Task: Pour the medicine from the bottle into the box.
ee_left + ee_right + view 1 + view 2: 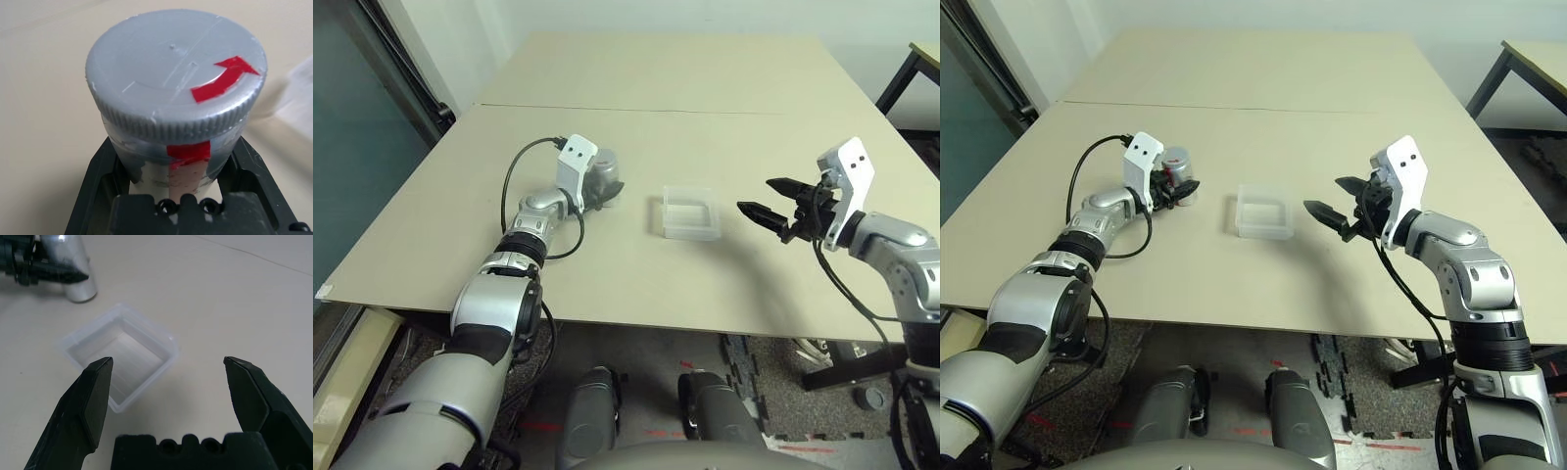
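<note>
Clamping the small grey-silver cylindrical bottle [176,122] between my two black fingers, my left gripper [600,190] holds it by its body, just under the ribbed grey cap [171,68]. The cap is on, with a red arrow sticker curving across its flat top, and a strip of red tape runs down the bottle's side between my pads. The bottle stands upright on the beige tabletop [705,98], towards the left of the near half of the table.

To the right of the bottle, apart from it, sits the small shallow square box of clear plastic with rounded corners [689,212]. It rests flat on the table, open side up, and I can make out nothing inside it.

My right gripper [769,200] hangs above the table to the right of the box, near it without touching, its black fingers [95,404] spread wide with nothing between them. The fingertips point towards the box and, beyond it, the bottle. From my right wrist, the box lies just past my open fingers, and the bottle with my left gripper's black fingertip across it stands farther off.
</note>
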Motion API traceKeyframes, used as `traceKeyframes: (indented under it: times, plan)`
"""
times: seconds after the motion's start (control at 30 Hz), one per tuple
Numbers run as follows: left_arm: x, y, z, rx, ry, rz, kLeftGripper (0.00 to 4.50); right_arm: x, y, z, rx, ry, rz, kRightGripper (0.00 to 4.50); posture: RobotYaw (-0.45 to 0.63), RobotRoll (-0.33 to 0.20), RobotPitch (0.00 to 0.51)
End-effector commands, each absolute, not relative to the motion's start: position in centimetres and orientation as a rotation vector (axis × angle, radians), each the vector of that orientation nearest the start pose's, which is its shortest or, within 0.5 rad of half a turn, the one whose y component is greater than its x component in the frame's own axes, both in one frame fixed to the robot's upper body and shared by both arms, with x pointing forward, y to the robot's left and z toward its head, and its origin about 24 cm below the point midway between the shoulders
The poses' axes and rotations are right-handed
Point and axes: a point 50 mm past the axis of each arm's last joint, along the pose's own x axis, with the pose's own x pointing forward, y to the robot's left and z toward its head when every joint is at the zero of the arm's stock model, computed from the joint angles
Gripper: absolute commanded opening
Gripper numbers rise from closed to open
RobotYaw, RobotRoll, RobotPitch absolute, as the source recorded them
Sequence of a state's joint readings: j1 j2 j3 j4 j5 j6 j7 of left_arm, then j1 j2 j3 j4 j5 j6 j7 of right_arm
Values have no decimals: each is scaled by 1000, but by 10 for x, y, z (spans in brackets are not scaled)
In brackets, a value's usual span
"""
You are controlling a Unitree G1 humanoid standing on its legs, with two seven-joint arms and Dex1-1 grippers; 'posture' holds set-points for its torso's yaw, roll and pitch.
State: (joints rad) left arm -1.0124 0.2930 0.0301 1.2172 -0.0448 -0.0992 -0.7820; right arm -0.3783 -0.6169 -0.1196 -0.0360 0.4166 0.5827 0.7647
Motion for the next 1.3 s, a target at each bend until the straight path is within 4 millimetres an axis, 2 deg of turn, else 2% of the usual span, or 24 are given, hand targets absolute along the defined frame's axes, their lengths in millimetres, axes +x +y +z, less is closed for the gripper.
traceKeyframes:
  times: [0.03,0.2,0.37,0.47,0.6,0.77,0.93,1.3]
  plan:
    - [395,149,144,218,70,-921,2567,304,-220,154,-115,169,746,4500,-12,0,61]
    - [387,146,172,257,38,-1154,2567,313,-207,173,-158,135,870,4500,0,0,65]
    - [377,146,189,283,43,-1277,2567,311,-189,198,-174,99,1016,4500,15,0,66]
    - [370,144,192,276,78,-1324,2567,307,-175,213,-176,76,1103,4500,25,0,64]
    - [363,139,185,266,112,-1364,2567,305,-156,225,-169,32,1166,4500,34,0,60]
    - [354,128,179,246,149,-1421,2567,304,-139,229,-162,7,1212,4500,39,0,55]
    - [348,122,175,243,182,-1452,2567,306,-133,227,-158,5,1217,4500,32,0,53]
    - [351,105,178,260,188,-1495,2567,312,-113,225,-147,6,1247,4500,16,0,57]
